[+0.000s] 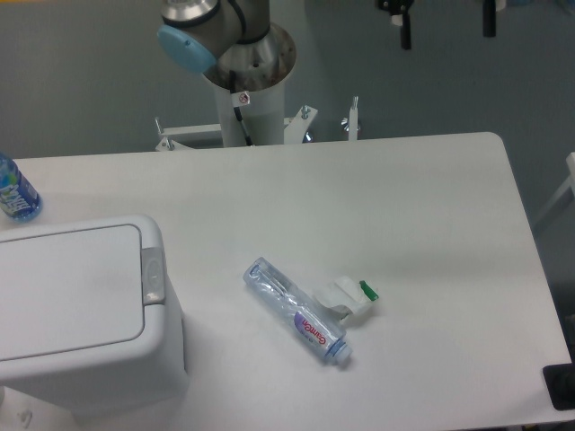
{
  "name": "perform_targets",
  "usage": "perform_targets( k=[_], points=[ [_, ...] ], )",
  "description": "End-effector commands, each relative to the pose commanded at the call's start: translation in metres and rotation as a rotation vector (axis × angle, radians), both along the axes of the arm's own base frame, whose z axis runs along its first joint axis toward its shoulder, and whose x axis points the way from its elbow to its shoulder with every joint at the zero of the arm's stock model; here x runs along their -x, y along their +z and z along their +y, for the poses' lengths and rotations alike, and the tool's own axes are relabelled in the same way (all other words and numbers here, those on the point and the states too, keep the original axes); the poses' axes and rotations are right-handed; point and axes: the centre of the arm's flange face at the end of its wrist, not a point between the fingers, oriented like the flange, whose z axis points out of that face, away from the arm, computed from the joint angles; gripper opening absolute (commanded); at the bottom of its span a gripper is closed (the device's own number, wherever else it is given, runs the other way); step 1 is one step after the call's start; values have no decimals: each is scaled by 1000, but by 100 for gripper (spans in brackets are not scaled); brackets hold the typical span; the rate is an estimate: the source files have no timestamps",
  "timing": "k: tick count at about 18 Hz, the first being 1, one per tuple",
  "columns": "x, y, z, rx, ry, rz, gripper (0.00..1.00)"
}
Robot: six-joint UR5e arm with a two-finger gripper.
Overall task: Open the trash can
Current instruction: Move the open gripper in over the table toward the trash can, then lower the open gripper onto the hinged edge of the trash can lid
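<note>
The large boxy white plastic trash can [81, 314] with rounded corners stands on the white bench [422, 224] at its left near corner, and you see it from above with the flat rectangular lid lying closed. I judge that it is light for its size, because the walls look like thin plastic, so it may slide or tip on the smooth bench if you push it from the side. The shell seems stiff enough, but the surface is glossy and a pinch on the rounded rim could slip. The best place to act is the small grey push-button latch [154, 275] on the right edge of the lid; you should press straight down on it, so the force goes into the bench and not sideways. Of the arm you see only the base column, a grey joint with a light blue cap [187, 47] and the dark fingertips at the top of the view, behind the far edge of the bench. The tool is only partly in the view, but I can tell that its fingers are spread. Near the can lies a clear plastic bottle [296, 311] on its side, with a small white object with a green tip [349, 296] just beside it, and a blue-labelled bottle [15, 190] stands at the left edge.
</note>
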Motion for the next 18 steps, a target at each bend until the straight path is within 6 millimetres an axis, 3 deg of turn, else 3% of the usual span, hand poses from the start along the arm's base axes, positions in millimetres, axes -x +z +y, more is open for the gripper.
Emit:
perform_targets(
  k=[4,8,10,12,15,18],
  points=[
    [-1,-3,1,9,2,-8,100],
    [-11,-12,25,-12,-29,-55,100],
    [-22,-30,49,-43,-13,-127,100],
    [-34,-46,95,-87,-37,-199,100],
    [-27,-72,138,-131,64,-339,100],
    [-50,-96,188,-132,45,-415,100]
  ],
)
